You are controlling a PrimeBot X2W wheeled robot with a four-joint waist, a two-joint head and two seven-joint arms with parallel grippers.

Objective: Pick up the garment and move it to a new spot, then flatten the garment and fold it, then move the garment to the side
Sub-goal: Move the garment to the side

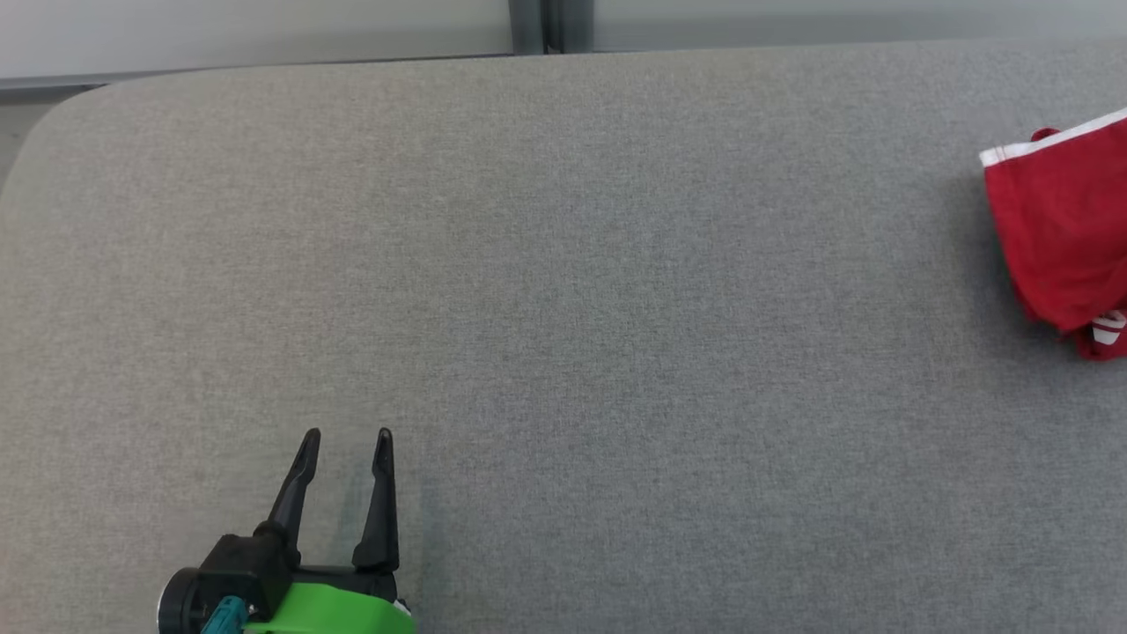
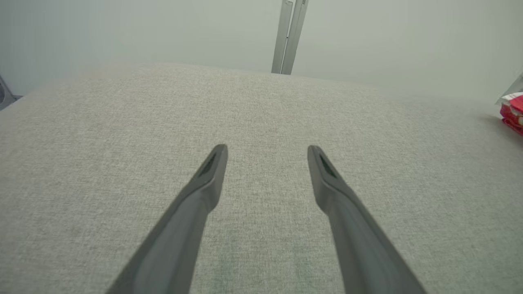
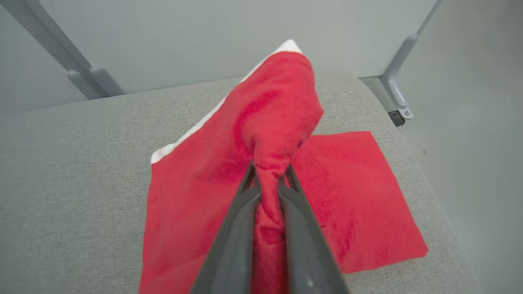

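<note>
- The right gripper [image 3: 269, 169] has its two long dark fingers drawn narrow on a raised ridge of the red fleecy garment with a white trim [image 3: 278, 122]. Only a thin bunch of cloth sits between them. I judge that a quick lift could pull this soft fold out of the pinch.
- The garment lies near a rounded corner of the grey fabric-covered table [image 1: 563, 264]. Its flat right-hand flap reaches close to the table's edge in the right wrist view. Dragging it low instead of lifting it could slide that flap over the edge.
- A lift from one middle point would likely leave the cloth hanging bunched, which would make the later flattening harder.
- Relative to the right jaws, the cloth runs between the fingers and bulges up just past their tips. The white-trimmed edge is on that view's left and the flat flap on its right, the edge raised and the flap resting on the table.
- The left gripper [image 1: 347, 436] has its jaws spread wide and empty above bare table. It is well apart from the garment, which shows at the far right of the head view.
</note>
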